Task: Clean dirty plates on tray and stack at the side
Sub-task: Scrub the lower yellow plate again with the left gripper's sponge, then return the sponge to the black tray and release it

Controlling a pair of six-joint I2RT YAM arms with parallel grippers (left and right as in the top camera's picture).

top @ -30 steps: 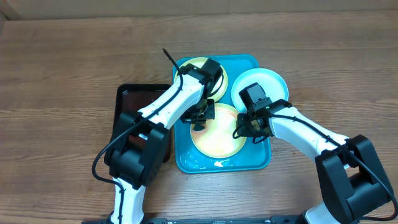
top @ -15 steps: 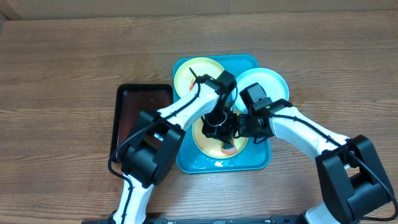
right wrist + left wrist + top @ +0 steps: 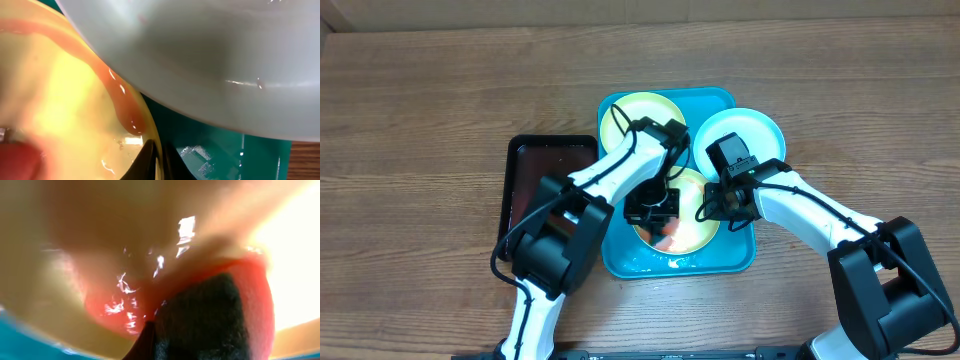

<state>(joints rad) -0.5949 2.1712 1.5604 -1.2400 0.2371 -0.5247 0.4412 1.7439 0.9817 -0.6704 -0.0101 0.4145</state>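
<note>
A black tray (image 3: 545, 160) with a reddish-brown inside lies on the wooden bench (image 3: 420, 100), just left of the turquoise tray (image 3: 620, 262), their long sides nearly touching. Three plates crowd the turquoise tray. A pale yellow-green rear plate (image 3: 632, 115) sits in its far left corner, partly hidden by the left arm's wrist. A white plate (image 3: 745, 135) lies over the far right corner and overhangs the rim. In the right wrist view this white plate (image 3: 200, 60) looms close over the edge of the front plate (image 3: 60, 90), with a strip of tray (image 3: 210, 145) showing below it. The front plate (image 3: 698, 232), also pale yellow-green, lies in the near half of the tray and carries a red smear (image 3: 663, 236).

The left arm (image 3: 605, 172) rises from the near left, crosses the black tray's right side, arches over the rear plate and bends back down. The left fingers (image 3: 650, 212) are closed over the front plate. In the left wrist view a dark rough-textured thing (image 3: 205, 320) presses into the red smear (image 3: 115, 305); the fingers hold it.

The right arm (image 3: 810, 215) reaches in low from the near right. The right fingers (image 3: 712, 207) sit at the front plate's right edge, and the wrist view shows these fingers (image 3: 147, 157) pinched narrowly on its rim.
</note>
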